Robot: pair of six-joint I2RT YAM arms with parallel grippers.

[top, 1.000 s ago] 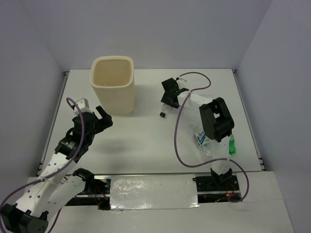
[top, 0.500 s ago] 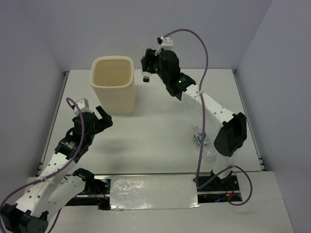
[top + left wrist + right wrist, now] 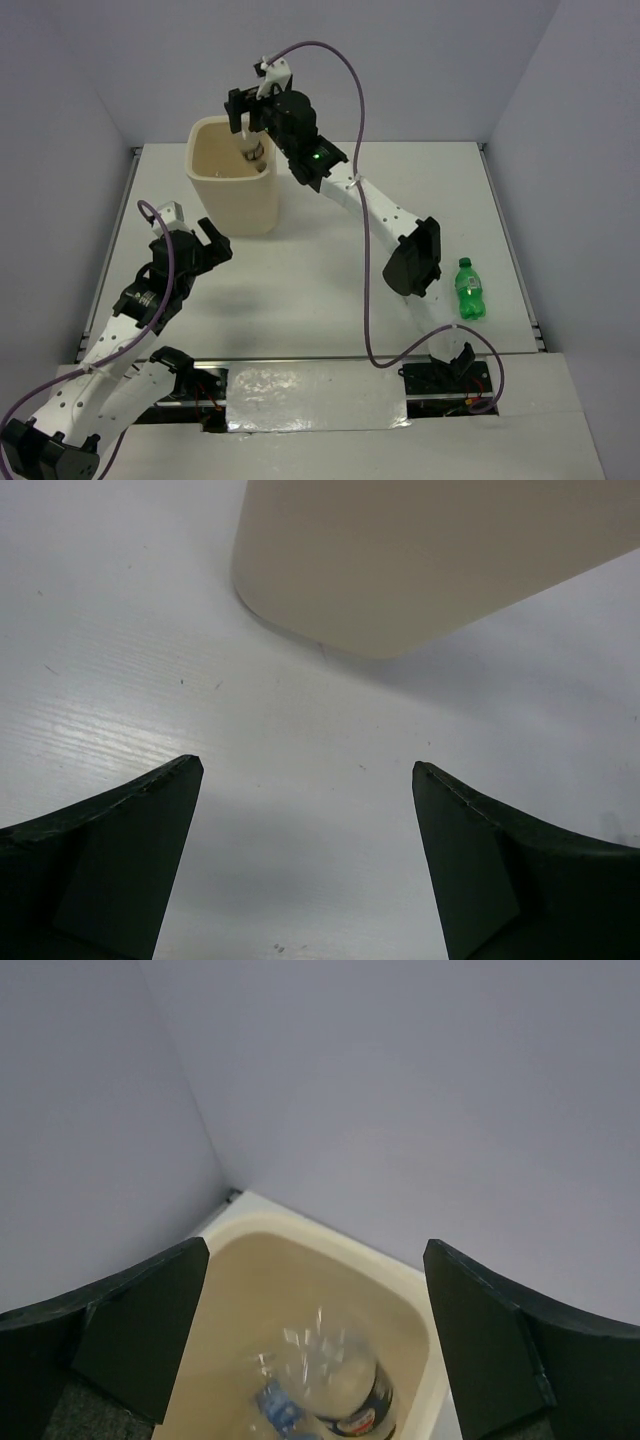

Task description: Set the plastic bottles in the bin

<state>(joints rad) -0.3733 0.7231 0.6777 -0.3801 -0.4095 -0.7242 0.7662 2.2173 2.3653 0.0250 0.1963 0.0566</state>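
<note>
Trouble could come from the bin (image 3: 240, 200), I think. My right hand (image 3: 316, 1250) hangs just over its mouth, spread wide, holding nothing. The clear bottle (image 3: 330, 1385) is right below the hand, inside the bin, and looks blurry, so it may be dropping. If I pull back too low, the hand could hit the rim and tip the bin. My left hand (image 3: 305, 763) is open and empty, the bin just ahead of it. The green bottle (image 3: 468, 290) waits well away from both.
</note>
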